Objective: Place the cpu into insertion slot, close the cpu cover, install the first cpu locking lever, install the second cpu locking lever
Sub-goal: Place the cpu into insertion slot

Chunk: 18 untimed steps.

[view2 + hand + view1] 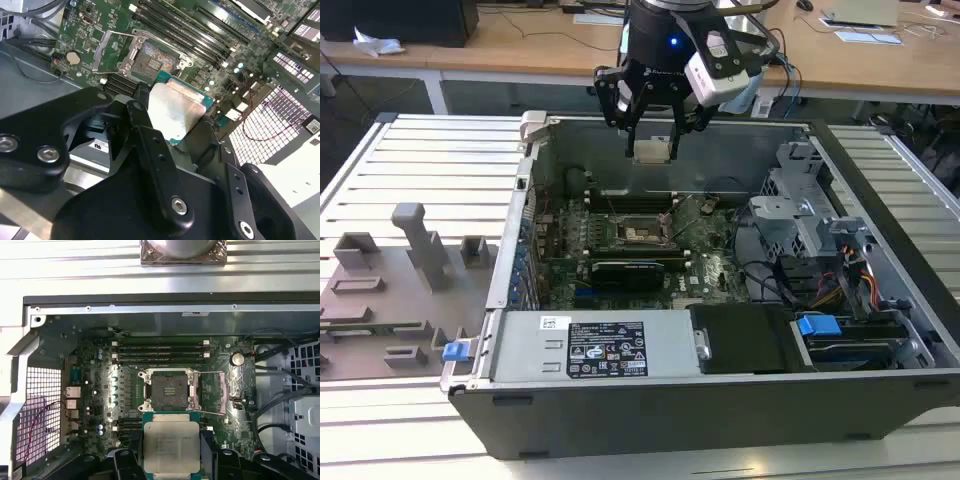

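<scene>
Nearest the camera, at 6 o'clock in the exterior view: dark front wall of an open computer case (620,420), lying on a slatted metal worktop (430,150), with grey moulded fixtures (420,245) off at 9 o'clock.

Deeper inside, near the centre: green motherboard (705,270) carrying the insertion slot (642,232), its dark centre bare and unoccupied.

Further back, at 12 o'clock and well above the board: black pincer (652,140) clenched on the cpu (652,152), gripping it flat by two opposite edges. Seen in both wrist views with the pale metal top near the slot but clearly apart from it, not yet lowered in.

Judged as the first step under way, with placing unfinished. Closing of the cpu cover, not separable here from the socket's silvery rim, not begun. Likewise both locking levers, one thin wire lever (223,390) apparently swung clear of the socket.
</scene>
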Motion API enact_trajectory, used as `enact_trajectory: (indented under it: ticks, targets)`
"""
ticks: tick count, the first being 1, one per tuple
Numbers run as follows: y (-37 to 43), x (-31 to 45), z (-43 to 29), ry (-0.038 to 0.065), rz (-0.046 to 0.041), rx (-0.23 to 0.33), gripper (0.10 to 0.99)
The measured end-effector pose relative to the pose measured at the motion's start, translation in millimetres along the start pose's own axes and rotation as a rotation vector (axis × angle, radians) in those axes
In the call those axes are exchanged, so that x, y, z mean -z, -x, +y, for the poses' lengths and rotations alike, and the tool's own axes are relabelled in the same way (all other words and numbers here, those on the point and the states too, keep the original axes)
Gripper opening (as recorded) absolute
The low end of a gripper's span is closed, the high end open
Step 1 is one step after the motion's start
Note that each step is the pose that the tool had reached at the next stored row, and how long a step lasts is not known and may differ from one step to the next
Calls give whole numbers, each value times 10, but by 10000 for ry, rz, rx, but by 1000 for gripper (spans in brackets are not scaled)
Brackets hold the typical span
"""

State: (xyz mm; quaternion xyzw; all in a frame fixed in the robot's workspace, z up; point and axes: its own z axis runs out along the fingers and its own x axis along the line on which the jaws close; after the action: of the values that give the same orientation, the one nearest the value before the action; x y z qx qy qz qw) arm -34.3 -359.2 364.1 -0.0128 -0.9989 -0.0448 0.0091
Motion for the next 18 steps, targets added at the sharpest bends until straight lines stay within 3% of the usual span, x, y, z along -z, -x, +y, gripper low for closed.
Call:
enact_trajectory:
  ticks: [11, 18]
  targets:
    - [2, -168, -15, -1, 0, 0, 545]
    - [3, -207, -19, 0, 0, 0, 545]
